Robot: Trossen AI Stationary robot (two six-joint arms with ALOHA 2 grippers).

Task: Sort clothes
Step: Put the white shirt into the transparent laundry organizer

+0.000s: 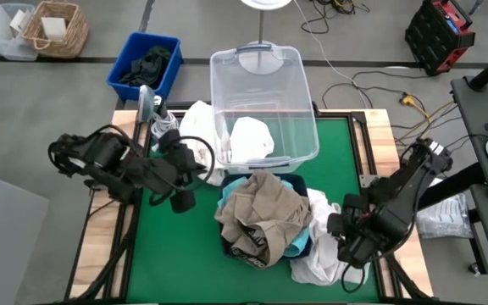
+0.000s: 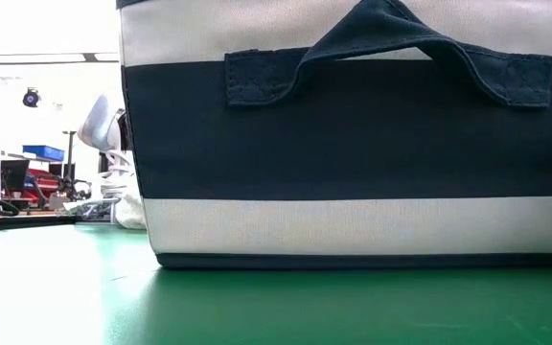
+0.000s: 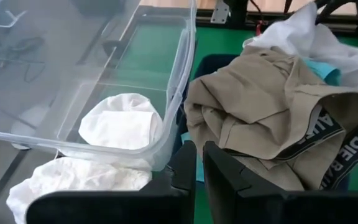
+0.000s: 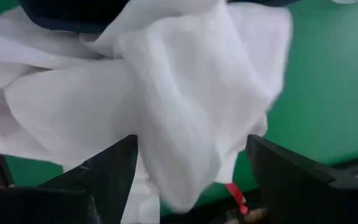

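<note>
The low view is almost wholly blocked by the navy-and-white fabric box [image 2: 353, 134], hiding the clothes. On the green table [image 1: 168, 254], the khaki beige garment [image 1: 261, 212] tops the pile at the table's middle. The right gripper [image 1: 346, 254], near the right edge, has its fingers spread around a white fabric garment [image 4: 166, 106]. The left gripper [image 1: 183, 202], fingers pressed together, hovers beside the clear plastic bin [image 1: 265, 102] holding a white cloth [image 1: 251, 140].

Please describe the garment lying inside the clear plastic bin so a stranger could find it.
On the green table stands a clear plastic bin. Inside lies one crumpled white cloth, the only garment within its walls; other white pieces lie outside.
</note>
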